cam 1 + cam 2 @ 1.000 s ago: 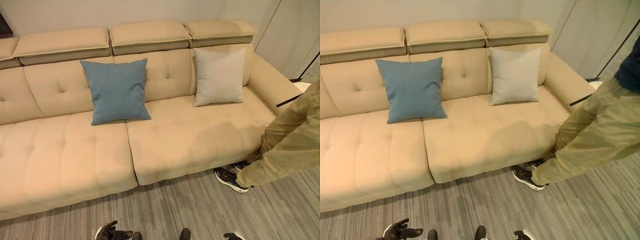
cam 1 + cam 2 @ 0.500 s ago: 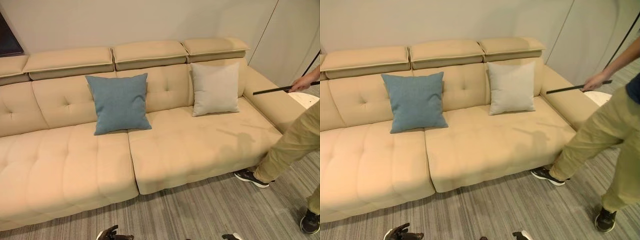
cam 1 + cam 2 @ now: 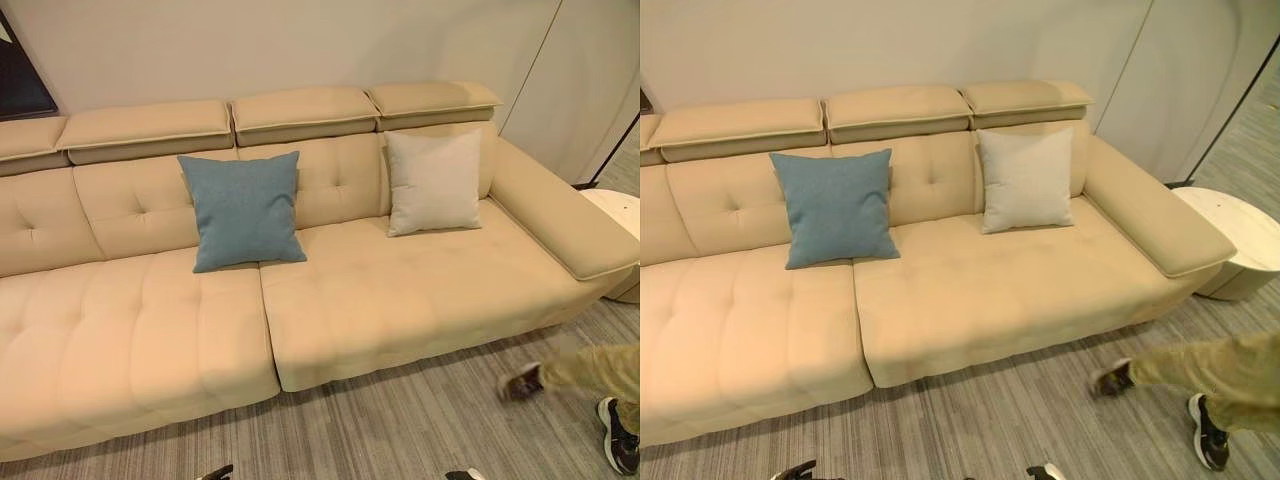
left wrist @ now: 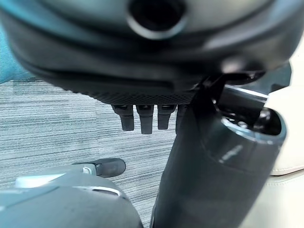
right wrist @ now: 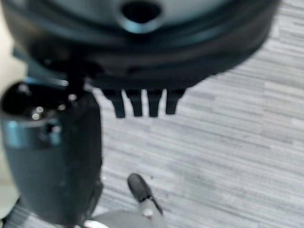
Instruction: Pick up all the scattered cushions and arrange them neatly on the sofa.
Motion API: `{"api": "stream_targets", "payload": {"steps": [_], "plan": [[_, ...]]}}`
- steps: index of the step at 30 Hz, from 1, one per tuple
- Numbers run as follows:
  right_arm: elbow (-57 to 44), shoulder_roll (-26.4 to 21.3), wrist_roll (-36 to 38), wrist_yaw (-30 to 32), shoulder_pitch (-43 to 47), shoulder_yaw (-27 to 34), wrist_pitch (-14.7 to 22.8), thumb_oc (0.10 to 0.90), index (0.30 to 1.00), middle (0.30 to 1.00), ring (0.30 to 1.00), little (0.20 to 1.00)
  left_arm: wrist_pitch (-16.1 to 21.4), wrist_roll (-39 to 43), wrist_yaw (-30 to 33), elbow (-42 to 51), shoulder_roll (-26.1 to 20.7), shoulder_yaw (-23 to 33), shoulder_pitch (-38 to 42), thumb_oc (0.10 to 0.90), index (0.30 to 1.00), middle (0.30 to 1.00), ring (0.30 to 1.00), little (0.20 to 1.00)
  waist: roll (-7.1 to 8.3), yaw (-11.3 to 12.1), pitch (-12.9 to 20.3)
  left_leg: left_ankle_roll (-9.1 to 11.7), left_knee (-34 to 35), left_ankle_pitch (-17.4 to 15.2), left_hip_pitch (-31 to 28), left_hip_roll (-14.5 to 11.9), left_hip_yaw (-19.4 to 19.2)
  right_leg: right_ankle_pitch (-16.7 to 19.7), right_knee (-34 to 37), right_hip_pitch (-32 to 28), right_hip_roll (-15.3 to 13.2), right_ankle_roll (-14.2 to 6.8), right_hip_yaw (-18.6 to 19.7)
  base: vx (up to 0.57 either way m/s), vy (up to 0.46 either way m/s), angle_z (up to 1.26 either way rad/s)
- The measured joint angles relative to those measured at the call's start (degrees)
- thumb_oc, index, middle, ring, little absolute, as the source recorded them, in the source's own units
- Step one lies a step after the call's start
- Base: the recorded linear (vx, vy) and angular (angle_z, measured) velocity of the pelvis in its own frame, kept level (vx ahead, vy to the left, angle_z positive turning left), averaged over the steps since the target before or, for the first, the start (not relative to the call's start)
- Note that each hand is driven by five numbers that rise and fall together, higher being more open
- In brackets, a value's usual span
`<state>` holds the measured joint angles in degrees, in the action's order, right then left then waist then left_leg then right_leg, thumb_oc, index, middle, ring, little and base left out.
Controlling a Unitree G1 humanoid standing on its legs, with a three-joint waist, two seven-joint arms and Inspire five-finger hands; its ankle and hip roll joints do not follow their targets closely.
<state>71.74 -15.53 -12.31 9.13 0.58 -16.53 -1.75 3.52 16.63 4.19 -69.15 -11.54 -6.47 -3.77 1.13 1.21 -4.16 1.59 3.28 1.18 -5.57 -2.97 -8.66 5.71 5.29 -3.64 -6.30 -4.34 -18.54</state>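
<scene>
The blue cushion [image 3: 243,211] and the grey cushion [image 3: 433,183] are leaning upright against the sofa [image 3: 400,290] backrest. The left hand [image 4: 142,116] and right hand [image 5: 142,102] are hanging empty, fingers straight. A person [image 3: 1200,385] is walking close by, risking collision.

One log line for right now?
blue cushion: upright on sofa | grey cushion: upright near armrest | left hand: open, empty | right hand: open, empty

The sofa [image 3: 380,290] is tan with tufted seats. One cushion [image 3: 243,210] is blue, the other cushion [image 3: 433,183] pale grey. The carpet [image 3: 1040,420] beneath the dark left hand [image 4: 142,116] is grey-striped.
</scene>
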Motion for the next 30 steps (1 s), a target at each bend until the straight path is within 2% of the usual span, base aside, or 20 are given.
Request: {"api": "stream_targets", "payload": {"steps": [5, 12, 13, 14, 15, 16, 17, 18, 19, 20, 22, 23, 24, 26, 27, 28, 30], "plan": [[0.0, 0.1, 0.0, 0.0, 0.0, 0.0, 0.0, 0.800, 0.900, 0.900, 0.900, 0.900, 0.0, 0.0, 0.0, 0.0, -0.1, 0.0, 0.1, 0.800, 0.900, 0.900, 0.900, 0.900, 0.25, 0.1, -0.2, 0.0, 0.0, 0.0, 0.0, 0.0, 0.0, 0.0, 0.0, 0.0, 0.0, 0.0, 0.0, 0.00, 0.007, 0.00], [0.0, 0.5, 0.0, -0.1, 0.1, -0.1, 0.0, 0.800, 0.900, 0.900, 0.900, 0.900, 0.0, 0.0, 0.0, 0.0, -0.5, 0.6, 0.4, 0.800, 0.900, 0.900, 0.900, 0.900, 1.39, 1.1, -1.0, 0.1, 0.1, -0.1, 0.3, 0.2, 0.3, 0.1, -0.2, -0.2, -0.3, 0.0, -0.2, -0.05, 0.108, 0.02], [0.2, 0.9, 0.0, 0.0, 0.2, -0.6, -0.2, 0.800, 0.900, 0.900, 0.900, 0.900, 0.0, 0.1, -0.2, -0.5, -0.5, 1.3, 0.8, 0.800, 0.900, 0.900, 0.900, 0.900, 2.03, 1.3, -1.4, -0.4, -0.2, -0.9, 0.8, 1.0, 1.5, 0.2, -1.3, 0.1, -1.3, -0.3, -1.3, -0.12, 0.208, 0.37], [0.5, -0.2, 0.0, 0.0, 1.0, -1.0, -0.6, 0.800, 0.900, 0.900, 0.900, 0.900, 0.0, 0.1, 0.0, -1.4, -0.3, 1.6, 2.5, 0.800, 0.900, 0.900, 0.900, 0.900, 1.44, 1.1, -2.7, -1.1, -0.9, -0.7, 0.9, 1.6, 5.4, -2.2, -5.7, 0.7, -2.0, -1.0, -1.6, -0.04, -0.011, 0.41], [0.6, -0.2, -0.1, 0.0, 1.1, -1.1, -0.6, 0.800, 0.900, 0.900, 0.900, 0.900, 0.0, 0.1, 0.1, -1.4, -0.4, 1.7, 2.6, 0.800, 0.900, 0.900, 0.900, 0.900, 1.63, 1.1, -2.8, -1.2, -0.8, -0.8, 0.9, 1.7, 5.7, -2.5, -6.2, 0.8, -2.2, -1.1, -1.7, -0.03, -0.017, 0.63], [1.2, 0.2, -0.2, -0.2, 1.9, -1.0, -0.6, 0.800, 0.900, 0.900, 0.900, 0.900, 0.2, 0.2, 0.2, -1.7, -0.8, 1.7, 3.2, 0.800, 0.900, 0.900, 0.900, 0.900, 2.11, 1.6, -3.4, -1.6, -0.8, -0.5, 1.0, 2.1, 7.7, -4.8, -10.0, 1.5, -3.1, -1.3, -0.4, -0.06, -0.036, 0.57], [1.2, 0.6, -0.1, -0.2, 1.9, -1.1, -0.5, 0.800, 0.900, 0.900, 0.900, 0.900, 0.2, 0.2, 0.2, -1.7, -1.1, 1.7, 3.8, 0.800, 0.900, 0.900, 0.900, 0.900, 2.59, 1.2, -3.5, -1.6, -1.1, -0.5, 1.6, 2.4, 9.0, -6.0, -11.4, 1.9, -3.3, -1.5, 2.1, -0.04, -0.061, 1.01], [1.4, 1.5, -0.1, -0.2, 2.2, -0.9, -0.2, 0.800, 0.900, 0.900, 0.900, 0.900, 0.2, 0.2, 0.2, -2.0, -1.5, 1.7, 4.2, 0.800, 0.900, 0.900, 0.900, 0.900, 3.79, 1.4, -3.5, -2.2, -0.7, 0.6, 2.7, 3.2, 11.8, -8.1, -14.1, 2.8, -3.7, -2.0, 6.3, -0.04, -0.062, 0.97], [1.7, 1.7, 0.1, -0.2, 2.8, -1.0, -0.2, 0.800, 0.900, 0.900, 0.900, 0.900, 0.2, 0.2, 0.3, -2.0, -1.4, 1.6, 4.7, 0.800, 0.900, 0.900, 0.900, 0.900, 3.60, 1.2, -3.7, -2.3, -0.7, 1.3, 3.1, 3.1, 14.2, -9.9, -16.0, 4.2, -3.1, -1.9, 9.0, -0.02, -0.080, 1.70], [2.0, 1.7, 0.1, -0.1, 3.2, -1.6, -0.1, 0.800, 0.900, 0.900, 0.900, 0.900, 0.1, 0.2, 0.4, -2.5, -1.5, 1.5, 6.9, 0.800, 0.900, 0.900, 0.900, 0.900, 2.70, -0.5, -4.1, -1.7, -1.2, 2.4, 5.6, 1.9, 19.2, -13.3, -15.3, 4.7, 1.4, -0.8, 18.6, -0.04, -0.084, 1.73], [2.6, 2.1, 0.2, -0.2, 4.4, -2.4, -0.2, 0.800, 0.900, 0.900, 0.900, 0.900, 0.4, 0.2, 0.4, -2.3, -1.5, 1.0, 7.1, 0.800, 0.900, 0.900, 0.900, 0.900, 3.22, 0.7, -4.6, -0.7, -0.8, 4.2, 7.1, 2.7, 23.0, -13.3, -12.4, 4.9, 3.7, -1.1, 21.8, -0.05, -0.149, 1.68], [3.5, 2.0, 0.3, -0.1, 4.7, -3.0, 0.0, 0.800, 0.900, 0.900, 0.900, 0.900, 0.3, 0.2, 0.6, -2.8, -1.4, 0.2, 8.0, 0.800, 0.900, 0.900, 0.900, 0.900, 2.53, -0.3, -4.6, 0.3, -1.6, 4.7, 9.0, 3.3, 27.8, -11.6, -11.5, 4.0, 6.0, 1.6, 25.2, 0.00, -0.229, 1.78], [3.9, 1.7, 0.4, -0.2, 5.1, -3.3, -0.2, 0.800, 0.900, 0.900, 0.900, 0.900, 0.4, 0.2, 0.6, -2.4, -0.9, -0.3, 8.5, 0.800, 0.900, 0.900, 0.900, 0.900, 1.74, 0.2, -5.0, 1.6, -0.8, 5.5, 9.4, 2.9, 30.4, -10.8, -9.8, 2.9, 6.3, 2.6, 23.1, 0.00, -0.246, 1.58], [4.0, 1.8, 0.4, -0.2, 7.8, -3.5, -0.2, 0.800, 0.900, 0.900, 0.900, 0.900, 0.4, 0.3, 0.6, -2.3, -0.5, 0.0, 6.4, 0.800, 0.900, 0.900, 0.900, 0.900, -0.12, 2.6, -5.4, 2.3, -0.7, 5.2, 10.3, 1.2, 29.6, -10.0, -9.6, 3.1, 8.0, 3.7, 20.9, -0.02, -0.270, 0.41], [3.6, 1.7, 0.4, -0.1, 8.1, -3.7, 0.1, 0.800, 0.900, 0.900, 0.900, 0.900, 0.2, 0.5, 0.7, -2.3, -0.4, 0.3, 6.0, 0.800, 0.900, 0.900, 0.900, 0.900, -0.36, 2.4, -5.3, 2.9, -1.0, 5.1, 10.8, 1.1, 29.6, -9.5, -9.1, 3.4, 8.0, 4.3, 20.3, -0.04, -0.251, 0.46], [2.7, 1.6, 0.4, -0.1, 9.0, -4.5, 0.6, 0.800, 0.900, 0.900, 0.900, 0.900, 0.1, 1.1, 1.3, -2.3, -0.4, 0.3, 5.1, 0.800, 0.900, 0.900, 0.900, 0.900, -1.23, 2.8, -5.1, 3.6, -1.9, 5.6, 12.6, 0.0, 29.7, -9.7, -9.2, 3.3, 9.5, 4.4, 18.4, -0.08, -0.232, 0.73], [1.7, 1.4, 0.4, -0.2, 9.4, -5.5, 0.8, 0.800, 0.900, 0.900, 0.900, 0.900, 0.3, 2.1, 1.3, -2.3, -0.7, -0.2, 5.0, 0.800, 0.900, 0.900, 0.900, 0.900, -1.29, 3.7, -5.2, 5.3, -3.5, 6.3, 15.2, -0.5, 32.1, -9.9, -8.5, 3.3, 11.1, 5.3, 15.1, -0.12, -0.187, 0.96]]}}
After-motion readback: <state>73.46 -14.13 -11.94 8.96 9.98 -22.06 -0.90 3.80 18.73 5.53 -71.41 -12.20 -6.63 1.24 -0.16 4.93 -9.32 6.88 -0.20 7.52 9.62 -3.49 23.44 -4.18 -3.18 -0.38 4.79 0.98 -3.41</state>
